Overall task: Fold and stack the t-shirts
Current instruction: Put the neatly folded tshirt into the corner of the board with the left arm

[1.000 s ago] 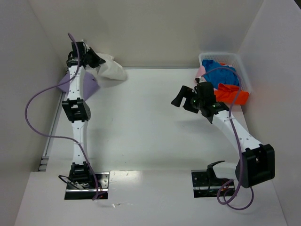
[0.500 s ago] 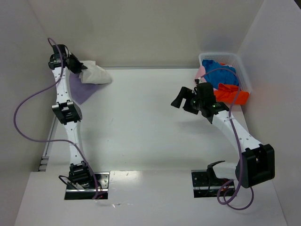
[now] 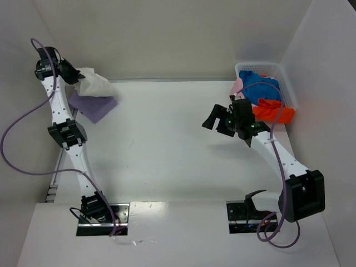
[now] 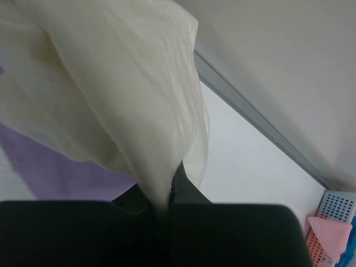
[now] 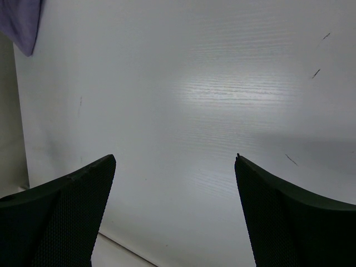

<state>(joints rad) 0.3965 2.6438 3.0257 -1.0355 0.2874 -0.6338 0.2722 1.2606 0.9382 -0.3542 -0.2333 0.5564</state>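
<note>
The table (image 3: 178, 150) carries a basket (image 3: 261, 65) at far right, holding a blue shirt (image 3: 261, 88), an orange-red shirt (image 3: 281, 115) and a pink shirt (image 3: 238, 84). A lavender shirt (image 3: 92, 107) lies far left. Above it hangs the off-white shirt (image 3: 92, 82), clamped in the left jaws. The right jaws stand apart over the table.

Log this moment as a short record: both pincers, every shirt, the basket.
left pincer: shut on off-white shirt, raised at far left corner
right pincer: open, empty, above table near basket
off-white shirt: bunched, hanging from left pincer
lavender shirt: lies on table below off-white shirt
basket: far right; holds blue shirt, orange-red shirt, pink shirt, all crumpled
</note>
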